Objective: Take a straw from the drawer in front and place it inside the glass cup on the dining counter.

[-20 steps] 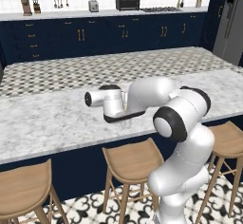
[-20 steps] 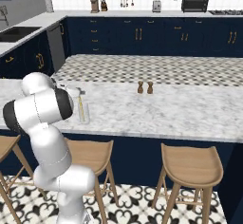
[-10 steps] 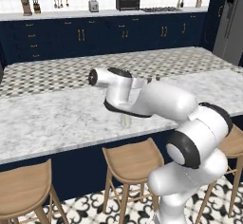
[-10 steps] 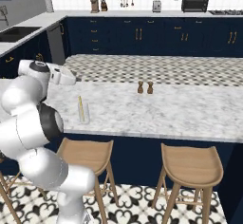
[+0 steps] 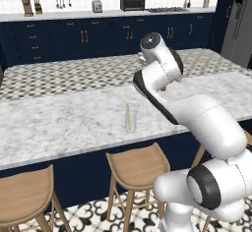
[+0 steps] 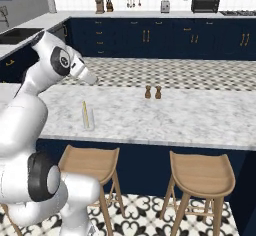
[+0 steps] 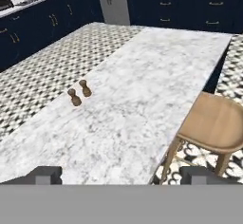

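Note:
The glass cup [image 5: 131, 120] [image 6: 89, 120] stands upright on the dining counter [image 5: 59, 123] [image 6: 175, 115] [image 7: 142, 99], close to its near edge. The yellow straw [image 5: 128, 115] [image 6: 85, 114] leans inside the cup, its top poking above the rim. My arm is raised well above and behind the cup, touching neither cup nor straw. My gripper [image 7: 122, 174] is open, its two dark fingertips [image 7: 47, 173] set wide apart with nothing between them, looking along the marble slab. The drawer is out of view.
Two small brown shakers [image 6: 152, 92] [image 7: 79, 92] stand near the counter's far edge, right of the cup. Round wooden stools [image 5: 138, 164] [image 6: 92, 162] [image 7: 218, 123] line the counter's near side. The navy wall cabinets and worktop with toaster oven [image 5: 132, 2] lie beyond.
My arm has lifted from low over the cup to high above the counter and swung away. The straw stays in the cup, which has not moved.

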You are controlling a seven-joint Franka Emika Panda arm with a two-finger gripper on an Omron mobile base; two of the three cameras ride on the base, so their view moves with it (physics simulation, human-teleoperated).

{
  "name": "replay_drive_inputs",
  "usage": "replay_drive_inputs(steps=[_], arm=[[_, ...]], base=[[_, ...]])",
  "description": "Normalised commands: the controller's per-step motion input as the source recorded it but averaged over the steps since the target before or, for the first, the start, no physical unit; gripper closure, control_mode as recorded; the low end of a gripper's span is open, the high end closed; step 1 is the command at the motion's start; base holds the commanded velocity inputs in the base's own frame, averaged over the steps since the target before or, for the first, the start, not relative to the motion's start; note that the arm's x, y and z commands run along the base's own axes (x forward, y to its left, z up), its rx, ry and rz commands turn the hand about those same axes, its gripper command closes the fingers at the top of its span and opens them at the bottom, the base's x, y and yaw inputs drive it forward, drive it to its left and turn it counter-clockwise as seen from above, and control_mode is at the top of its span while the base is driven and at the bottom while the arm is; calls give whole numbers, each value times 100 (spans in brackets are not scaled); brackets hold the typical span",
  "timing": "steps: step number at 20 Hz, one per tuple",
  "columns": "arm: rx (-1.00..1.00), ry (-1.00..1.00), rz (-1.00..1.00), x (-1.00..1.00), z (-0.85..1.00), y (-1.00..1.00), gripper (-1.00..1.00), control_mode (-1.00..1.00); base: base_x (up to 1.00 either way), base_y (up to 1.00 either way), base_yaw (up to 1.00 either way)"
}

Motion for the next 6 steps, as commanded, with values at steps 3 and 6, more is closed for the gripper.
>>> replay_drive_inputs(steps=[3, 6], arm=[[32, 25, 10, -29, 8, -80, -100, -100], [26, 28, 10, -34, -8, -70, -100, -100]], base=[[0, 0, 0], [0, 0, 0]])
